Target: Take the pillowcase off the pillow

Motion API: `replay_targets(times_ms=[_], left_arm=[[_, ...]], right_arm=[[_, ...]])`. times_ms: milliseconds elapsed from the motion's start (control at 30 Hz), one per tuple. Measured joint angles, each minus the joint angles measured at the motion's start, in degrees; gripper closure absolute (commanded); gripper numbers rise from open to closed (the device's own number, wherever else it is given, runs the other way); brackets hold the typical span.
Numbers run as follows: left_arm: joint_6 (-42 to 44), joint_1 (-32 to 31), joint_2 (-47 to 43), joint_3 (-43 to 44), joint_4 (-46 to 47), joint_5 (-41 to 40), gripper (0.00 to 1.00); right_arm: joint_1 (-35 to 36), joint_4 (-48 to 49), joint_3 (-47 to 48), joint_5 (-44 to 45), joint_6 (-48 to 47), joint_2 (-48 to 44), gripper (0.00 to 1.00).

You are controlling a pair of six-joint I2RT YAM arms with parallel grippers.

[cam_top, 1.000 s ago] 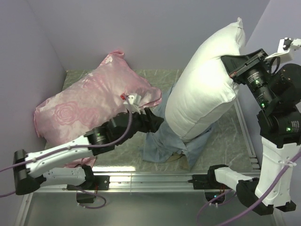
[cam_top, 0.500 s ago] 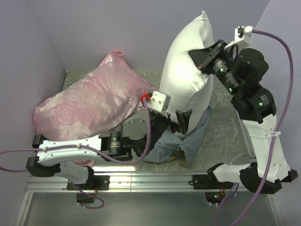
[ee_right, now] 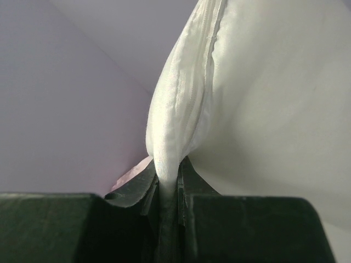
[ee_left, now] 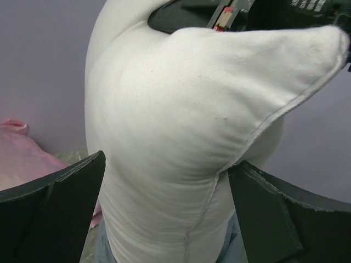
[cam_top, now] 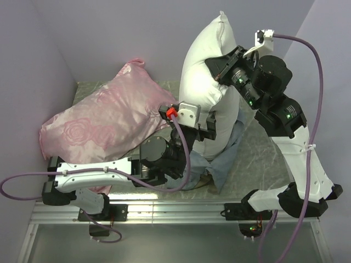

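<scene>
The right gripper (ee_right: 167,175) pinches the top seam of the upright white pillow (cam_top: 204,76). The left gripper (ee_left: 167,211), spread wide, straddles its waist, with the blue-grey pillowcase (cam_top: 220,169) bunched just below.

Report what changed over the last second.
The right gripper, shut on the pillow, swung it left and more upright. The left gripper opened wide and rose from the pillowcase to straddle the pillow's lower part. The pink pillow stayed put; the pillowcase remains bunched at the pillow's foot.

One white pillow (cam_top: 200,76), one pink pillow (cam_top: 104,123), one blue-grey pillowcase (cam_top: 222,167), two arms, left (cam_top: 93,174) and right (cam_top: 299,159)
</scene>
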Motion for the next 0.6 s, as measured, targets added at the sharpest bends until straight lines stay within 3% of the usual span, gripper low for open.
replay_targets(times_ms=[333, 433, 467, 500, 567, 600], left_arm=[[-2.34, 4.92, -2.91, -2.03, -0.42, 11.15, 0.01], [-6.78, 8.26, -4.22, -3.21, -1.77, 14.1, 0.49], [-8.5, 9.2, -4.37, -3.08, -2.93, 14.69, 0.86], [-10.23, 10.29, -4.55, -2.75, -4.72, 15.3, 0.99], [-12.76, 12.39, -4.61, -2.16, -7.78, 15.52, 1.0], [-13.92, 12.96, -4.68, -2.03, -8.74, 15.58, 1.0]], right_arm=[[4.35, 1.79, 1.22, 3.3, -0.9, 3.15, 1.0], [4.92, 1.95, 2.6, 4.15, -1.31, 4.74, 1.0], [5.14, 1.95, 3.1, 4.42, -1.42, 5.29, 1.0], [5.31, 1.95, 3.54, 4.66, -1.57, 5.79, 1.0], [5.4, 2.01, 3.96, 5.01, -1.86, 6.29, 0.98], [5.4, 1.9, 4.2, 5.38, -2.12, 6.67, 0.8]])
